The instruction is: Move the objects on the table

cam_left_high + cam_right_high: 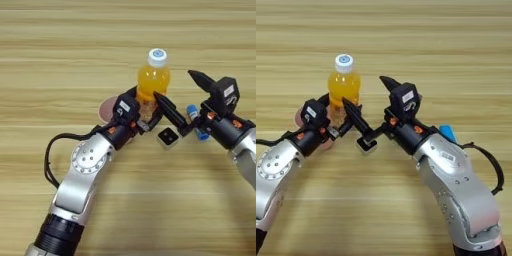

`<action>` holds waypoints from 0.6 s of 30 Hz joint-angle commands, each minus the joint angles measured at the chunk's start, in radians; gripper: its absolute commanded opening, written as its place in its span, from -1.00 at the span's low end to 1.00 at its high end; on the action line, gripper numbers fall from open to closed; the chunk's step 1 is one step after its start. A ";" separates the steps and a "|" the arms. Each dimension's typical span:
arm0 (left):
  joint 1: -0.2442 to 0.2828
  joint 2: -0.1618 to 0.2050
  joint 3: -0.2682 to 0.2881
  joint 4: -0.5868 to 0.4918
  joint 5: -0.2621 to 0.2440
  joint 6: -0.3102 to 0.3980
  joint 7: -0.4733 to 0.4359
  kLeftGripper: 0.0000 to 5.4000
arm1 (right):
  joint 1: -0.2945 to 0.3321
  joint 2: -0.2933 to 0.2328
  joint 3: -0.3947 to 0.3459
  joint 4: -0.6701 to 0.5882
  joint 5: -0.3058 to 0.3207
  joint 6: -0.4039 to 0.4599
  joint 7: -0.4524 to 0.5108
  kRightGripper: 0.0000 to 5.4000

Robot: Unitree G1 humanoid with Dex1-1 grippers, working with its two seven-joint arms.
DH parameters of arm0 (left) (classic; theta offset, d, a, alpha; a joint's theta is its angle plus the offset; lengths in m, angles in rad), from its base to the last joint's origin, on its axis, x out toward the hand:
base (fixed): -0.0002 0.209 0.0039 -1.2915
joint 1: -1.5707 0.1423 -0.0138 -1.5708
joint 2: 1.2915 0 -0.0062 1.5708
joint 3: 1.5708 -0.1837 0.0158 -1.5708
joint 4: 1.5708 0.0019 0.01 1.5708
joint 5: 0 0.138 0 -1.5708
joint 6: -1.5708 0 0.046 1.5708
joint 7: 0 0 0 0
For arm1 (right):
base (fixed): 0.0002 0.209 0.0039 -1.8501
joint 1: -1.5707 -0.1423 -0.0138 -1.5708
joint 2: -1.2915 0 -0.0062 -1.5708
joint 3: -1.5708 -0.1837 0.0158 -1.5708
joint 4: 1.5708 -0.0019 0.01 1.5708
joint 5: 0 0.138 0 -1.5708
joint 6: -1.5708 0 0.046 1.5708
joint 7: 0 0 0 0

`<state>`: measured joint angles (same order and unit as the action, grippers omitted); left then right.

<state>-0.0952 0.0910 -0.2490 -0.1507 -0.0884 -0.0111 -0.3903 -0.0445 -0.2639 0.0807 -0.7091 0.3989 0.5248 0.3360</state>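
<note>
At the centre of the frame, the right gripper is reaching in from the lower right with its two black fingers spread wide apart, one pointing toward the upper left, the other slanting down beside the bottle. Nothing is sitting between them. Just below the lower finger, the small white cube is resting on the table, its black face upward. The left gripper is coming in from the lower left and pressing around the base of the orange bottle; whether it is clamping the bottle or only framing it cannot be told. The bottle is standing upright, white cap on, slightly above centre. A pink cup is peeking out behind the left wrist, and a blue stick is lying just behind the right gripper. Judging from this, both objects are sitting on the wood, so the moving seems barely begun.
</note>
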 commanded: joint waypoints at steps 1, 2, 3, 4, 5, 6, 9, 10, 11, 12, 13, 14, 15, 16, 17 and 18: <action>-0.022 -0.004 0.018 -0.060 -0.022 0.002 0.002 0.25 | 0.010 -0.011 -0.040 -0.017 0.023 -0.015 0.002 1.00; -0.023 -0.004 0.020 -0.060 -0.021 0.003 0.002 0.25 | 0.010 -0.012 -0.041 -0.017 0.024 -0.015 0.001 1.00; -0.023 -0.004 0.022 -0.060 -0.022 0.004 0.001 0.25 | 0.010 -0.012 -0.040 -0.016 0.024 -0.015 0.000 1.00; -0.022 -0.003 0.023 -0.060 -0.022 0.004 0.001 0.25 | 0.010 -0.011 -0.038 -0.016 0.024 -0.014 -0.001 1.00; -0.022 -0.004 0.023 -0.061 -0.023 0.005 0.001 0.25 | 0.010 -0.011 -0.036 -0.015 0.024 -0.014 -0.001 1.00; -0.021 -0.004 0.024 -0.061 -0.023 0.005 0.000 0.25 | 0.009 -0.009 -0.034 -0.013 0.023 -0.014 -0.002 1.00; -0.021 -0.004 0.027 -0.063 -0.026 0.005 -0.002 0.25 | 0.008 -0.006 -0.029 -0.008 0.019 -0.015 -0.004 1.00; -0.022 -0.003 0.030 -0.066 -0.028 0.006 -0.002 0.25 | 0.007 -0.005 -0.029 -0.005 0.017 -0.017 -0.007 1.00; -0.022 -0.002 0.034 -0.070 -0.030 0.007 -0.002 0.25 | 0.007 -0.003 -0.032 -0.002 0.015 -0.019 -0.009 1.00; -0.023 -0.001 0.038 -0.073 -0.032 0.006 -0.002 0.25 | 0.005 -0.001 -0.035 0.002 0.011 -0.023 -0.014 1.00; -0.025 0.001 0.044 -0.078 -0.036 0.006 0.000 0.25 | 0.003 0.002 -0.041 0.008 0.004 -0.029 -0.020 1.00; -0.028 0.002 0.051 -0.081 -0.039 0.006 0.002 0.25 | 0.001 0.005 -0.047 0.017 -0.004 -0.037 -0.028 1.00; -0.031 0.003 0.061 -0.083 -0.041 0.006 0.006 0.25 | -0.003 0.007 -0.054 0.029 -0.022 -0.051 -0.041 1.00; -0.035 0.004 0.070 -0.085 -0.045 0.007 0.009 0.25 | -0.006 0.007 -0.060 0.044 -0.038 -0.066 -0.052 1.00; -0.039 0.006 0.079 -0.087 -0.047 0.008 0.011 0.25 | -0.008 0.009 -0.066 0.059 -0.051 -0.078 -0.062 1.00; -0.043 0.009 0.090 -0.088 -0.049 0.007 0.014 0.25 | -0.011 0.012 -0.073 0.079 -0.068 -0.094 -0.074 1.00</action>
<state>-0.0997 0.0947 -0.1904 -0.2062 -0.1215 -0.0065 -0.3887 -0.0355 -0.2585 0.0334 -0.6775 0.3754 0.4696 0.2929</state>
